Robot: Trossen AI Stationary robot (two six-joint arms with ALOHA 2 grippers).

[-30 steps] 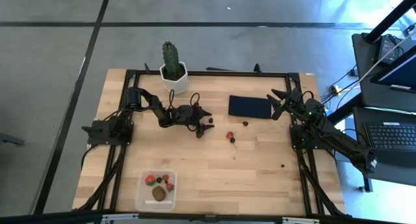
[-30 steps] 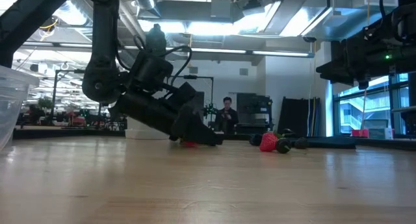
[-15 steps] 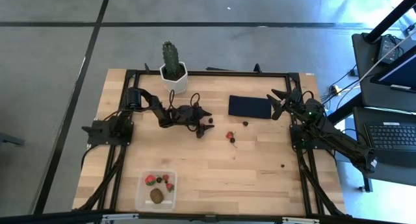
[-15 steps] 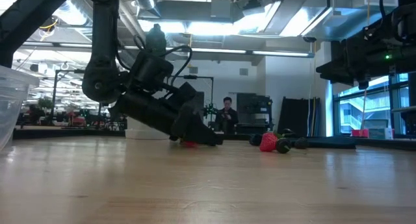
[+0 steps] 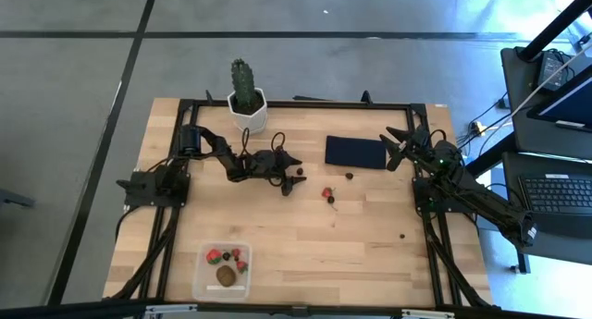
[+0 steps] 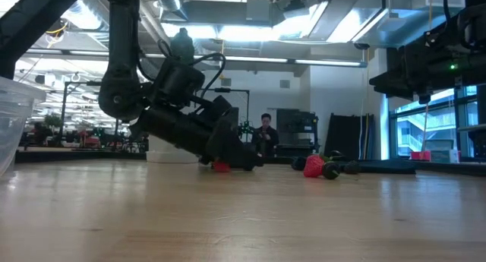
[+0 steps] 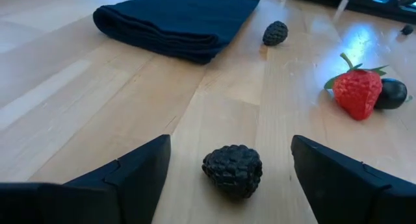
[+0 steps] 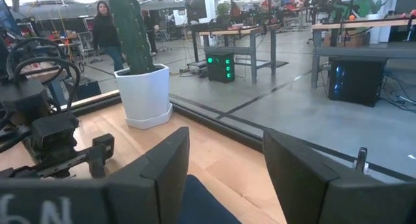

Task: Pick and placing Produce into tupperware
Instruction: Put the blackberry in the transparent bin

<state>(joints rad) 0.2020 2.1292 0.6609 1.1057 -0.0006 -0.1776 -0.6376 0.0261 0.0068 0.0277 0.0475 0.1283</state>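
Dark blackberry (image 7: 232, 170) sits between the left gripper's (image 5: 289, 175) spread fingers, not grasped.
Low on the wooden table (image 5: 370, 245), that gripper brackets the berry; a strawberry (image 7: 356, 91) with a dark round berry (image 7: 392, 93) and a folded navy cloth (image 7: 175, 19) lie beyond. Clear tupperware (image 5: 205, 285) at the near-left edge holds strawberries and a kiwi (image 5: 225, 276). Right gripper (image 5: 398, 143) waits with fingers parted, empty, above the cloth's end.

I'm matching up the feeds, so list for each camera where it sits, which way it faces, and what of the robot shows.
High view: above the table, looking straight down; both arms show, left claw by a blackberry, right claw near the navy cloth.
Low view: table height, looking level into the room; the left arm reaches down.
Left wrist view: looks past open fingers at the blackberry.
Right wrist view: faces the cactus.
Shared: the strawberry.
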